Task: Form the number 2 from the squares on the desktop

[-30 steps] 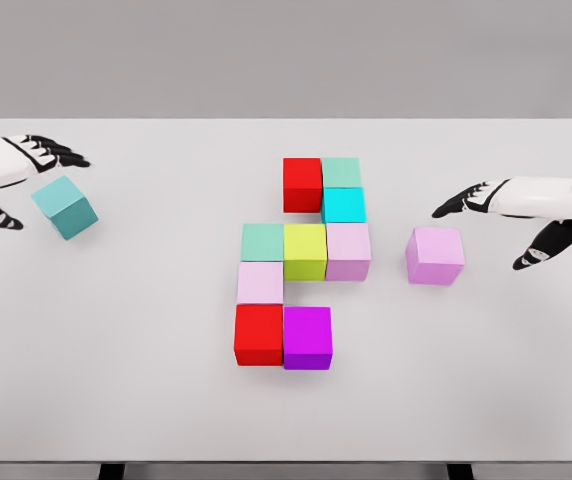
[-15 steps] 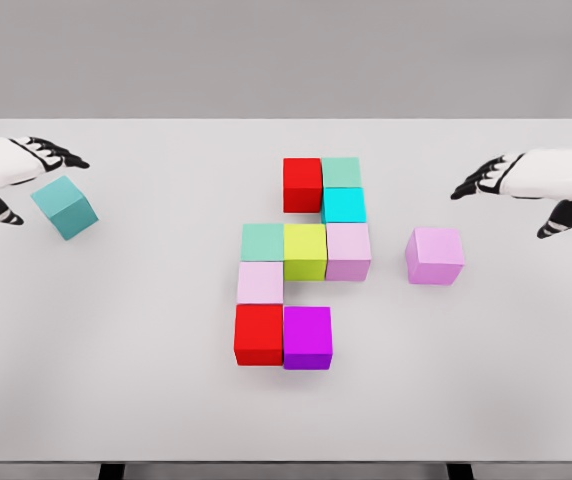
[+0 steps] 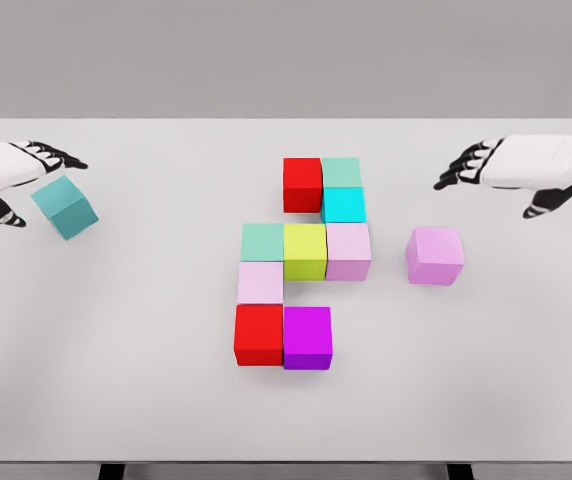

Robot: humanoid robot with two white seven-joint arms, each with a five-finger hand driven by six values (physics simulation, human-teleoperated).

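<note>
The pink cube (image 3: 435, 256) sits on the surface (image 3: 146, 340) just below and inboard of my right robot hand (image 3: 496, 175), which hovers above it with fingers spread and nothing held. Farther inboard stands the half-built 2: red cube (image 3: 303, 184) and pale green cube (image 3: 341, 172) on top, cyan cube (image 3: 344, 205) under it, then the green (image 3: 263, 242), yellow-green (image 3: 305, 250) and lilac (image 3: 348, 250) row, with a pale pink cube (image 3: 260, 283), a second red cube (image 3: 258, 334) and a purple cube (image 3: 307, 338) below.

My left robot hand (image 3: 11, 180) is open around the teal cube (image 3: 64, 207), apparently not gripping it.

I judge the risks as these: closing off-centre could make the pink cube skid or twist, and carrying it in low could knock the lilac or purple cube out of line. The teal cube sits turned, so it could slip between my left fingers.
</note>
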